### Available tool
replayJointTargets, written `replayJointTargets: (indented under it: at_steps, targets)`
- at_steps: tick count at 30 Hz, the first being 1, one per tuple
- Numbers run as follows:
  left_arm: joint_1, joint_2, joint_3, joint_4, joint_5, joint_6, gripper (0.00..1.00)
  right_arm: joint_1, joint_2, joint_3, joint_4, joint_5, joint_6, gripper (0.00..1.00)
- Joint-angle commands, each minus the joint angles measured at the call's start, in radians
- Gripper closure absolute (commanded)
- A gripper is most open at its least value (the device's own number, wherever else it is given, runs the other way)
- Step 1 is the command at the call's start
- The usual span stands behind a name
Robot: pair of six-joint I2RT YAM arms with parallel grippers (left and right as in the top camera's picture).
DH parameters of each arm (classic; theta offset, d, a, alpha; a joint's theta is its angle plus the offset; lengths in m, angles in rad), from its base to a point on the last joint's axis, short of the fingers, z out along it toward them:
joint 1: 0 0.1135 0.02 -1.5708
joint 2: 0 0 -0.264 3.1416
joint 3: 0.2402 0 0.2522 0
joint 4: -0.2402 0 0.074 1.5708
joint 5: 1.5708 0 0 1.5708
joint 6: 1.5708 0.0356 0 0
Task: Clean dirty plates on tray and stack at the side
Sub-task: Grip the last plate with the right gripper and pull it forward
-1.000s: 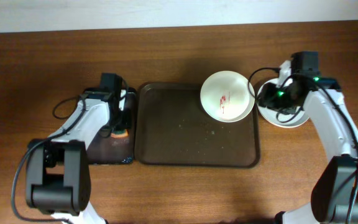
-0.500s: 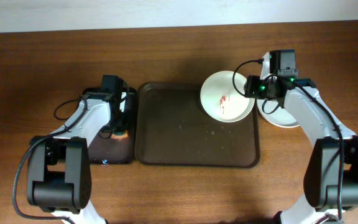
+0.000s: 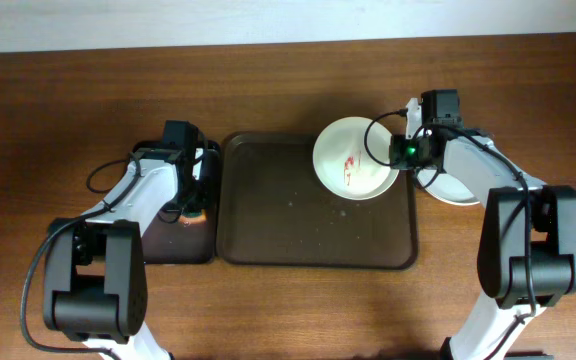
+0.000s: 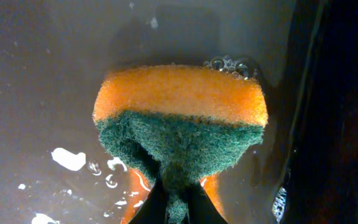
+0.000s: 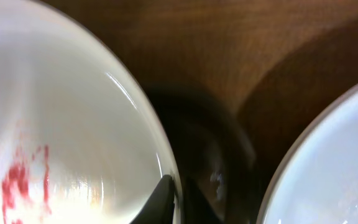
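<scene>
Brown wood table, with the tray (image 3: 268, 235) close to us. Beside it the left gripper (image 4: 169, 202) pinches the sponge (image 4: 179, 118). Farther back, the right gripper (image 3: 400, 152) pinches the rim of the dirty plate (image 3: 343, 150) on the tray's far right corner. It is round, with no long side, and its red marks face up. Moving the plate seems next: bring it to the middle of the tray and keep the sponge where it is.

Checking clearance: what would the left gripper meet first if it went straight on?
The left gripper, shut on the sponge, would push it into the wet black tray; they may already touch.
</scene>
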Motion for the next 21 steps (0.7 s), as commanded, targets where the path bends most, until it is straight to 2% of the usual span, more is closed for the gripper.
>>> replayJointTargets:
  at_steps: [1, 3, 5, 8, 10, 11, 12, 13, 15, 16, 17, 20, 21]
  targets:
    - [0.007, 0.035, -0.024, -0.013, 0.015, -0.006, 0.92, 0.009, -0.04, -0.002, -0.087, -0.077, 0.002, 0.96]
    - [0.007, 0.035, -0.024, -0.013, 0.015, -0.006, 0.92, 0.016, -0.056, -0.002, -0.179, -0.178, 0.039, 0.96]
    - [0.007, 0.035, -0.024, -0.012, 0.015, -0.006, 0.93, 0.037, -0.056, -0.002, -0.267, -0.23, 0.133, 0.96]
    - [0.007, 0.035, -0.024, -0.012, 0.015, -0.006, 0.93, 0.124, -0.056, -0.002, -0.369, -0.229, 0.303, 0.96]
    - [0.007, 0.035, -0.024, -0.012, 0.016, -0.006, 0.94, 0.177, -0.056, -0.002, -0.375, -0.229, 0.369, 0.96]
    - [0.007, 0.035, -0.024, -0.013, 0.015, -0.006, 0.95, 0.202, -0.056, -0.002, -0.362, -0.228, 0.374, 0.62]
    - [0.007, 0.035, -0.024, -0.013, 0.015, -0.006, 0.95, 0.213, -0.056, -0.002, -0.348, -0.225, 0.372, 0.33]
    - [0.007, 0.035, -0.024, -0.013, 0.015, -0.006, 0.95, 0.216, -0.056, -0.002, -0.325, -0.224, 0.37, 0.24]
    - [0.007, 0.035, -0.024, -0.013, 0.015, -0.006, 0.95, 0.212, -0.056, -0.002, -0.278, -0.221, 0.317, 0.22]
    - [0.007, 0.035, -0.024, -0.013, 0.015, -0.006, 0.94, 0.209, -0.055, -0.002, -0.237, -0.217, 0.27, 0.05]
    - [0.007, 0.035, -0.024, -0.013, 0.015, -0.006, 0.95, 0.209, -0.055, -0.002, -0.208, -0.217, 0.235, 0.02]
    - [0.007, 0.035, -0.024, -0.013, 0.015, -0.006, 0.96, 0.211, -0.055, -0.003, -0.163, -0.206, 0.214, 0.01]
    - [0.007, 0.035, -0.024, -0.013, 0.015, -0.006, 0.96, 0.211, -0.055, -0.003, -0.159, -0.174, 0.214, 0.06]
